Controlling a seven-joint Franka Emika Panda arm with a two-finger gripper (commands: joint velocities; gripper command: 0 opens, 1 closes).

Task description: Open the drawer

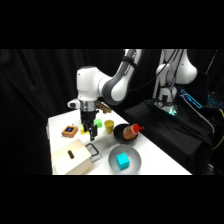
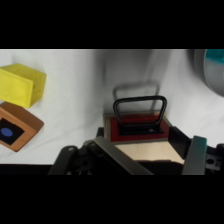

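Observation:
The pale wooden box (image 1: 71, 157) lies at the table's near left, its dark loop handle (image 1: 92, 150) pointing toward the middle. From the wrist, the handle (image 2: 139, 106) sits on the front of the drawer (image 2: 137, 127), which shows as a reddish-brown band ahead of the box's pale top (image 2: 145, 152). My gripper (image 1: 89, 132) hangs above the table just behind the handle and touches nothing. In the wrist view the gripper (image 2: 157, 156) stands open, with one finger on either side of the box top.
An orange-and-black block (image 1: 69, 131) (image 2: 15, 131) and a yellow block (image 2: 20, 84) lie left of the gripper. A green block (image 1: 99, 123), a yellow cup (image 1: 109, 126) and a dark bowl (image 1: 125, 132) stand behind. A grey bowl (image 1: 131, 152) holds a cyan cube (image 1: 122, 161).

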